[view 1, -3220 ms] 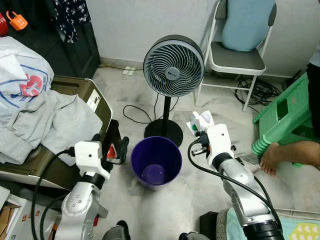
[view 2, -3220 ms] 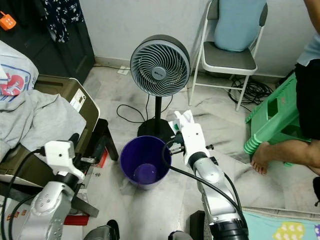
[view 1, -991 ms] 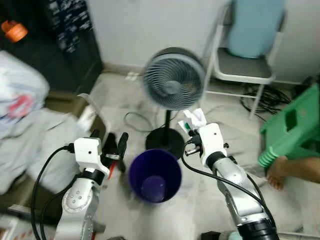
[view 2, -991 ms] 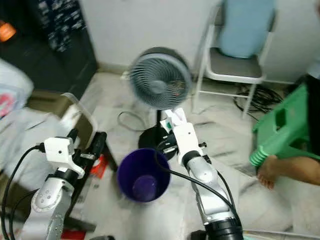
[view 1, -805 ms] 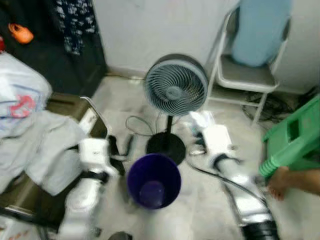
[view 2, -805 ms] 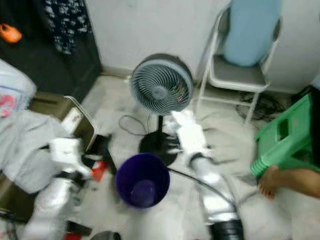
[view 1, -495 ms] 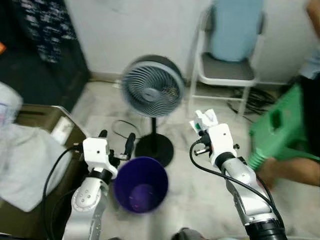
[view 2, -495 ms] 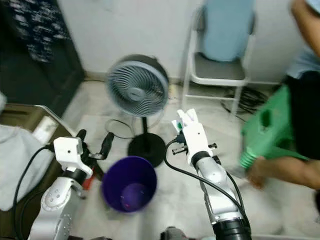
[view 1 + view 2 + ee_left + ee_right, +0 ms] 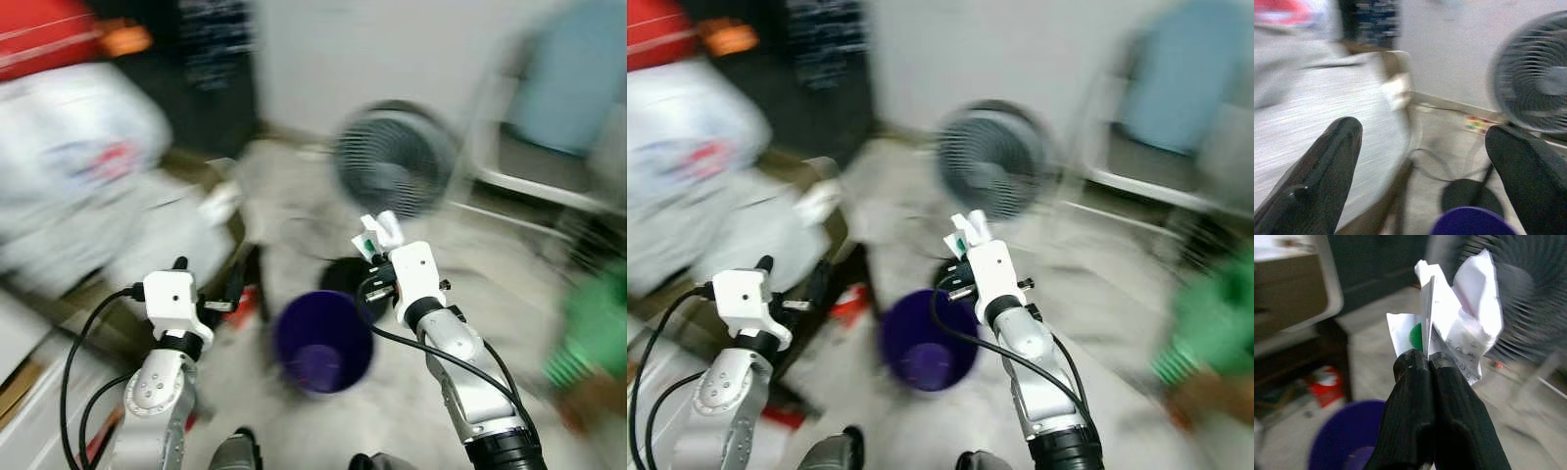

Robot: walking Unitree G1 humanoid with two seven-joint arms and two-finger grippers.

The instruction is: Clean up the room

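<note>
Crumpled white paper [image 9: 1452, 330] with a green spot sits pinched in right tool [image 9: 1427, 363]; left tool [image 9: 1420, 147] gapes wide

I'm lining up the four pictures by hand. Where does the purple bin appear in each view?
Left eye view: purple bin low centre, between the arms.
Right eye view: low centre, beside the right gripper.
Left wrist view: rim between the open fingers.
Right wrist view: lower left, beside the fingers pinching crumpled paper.
Shared landmark: the fan.

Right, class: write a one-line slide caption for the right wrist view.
The right gripper pinches crumpled white paper beside the purple bin.
</note>
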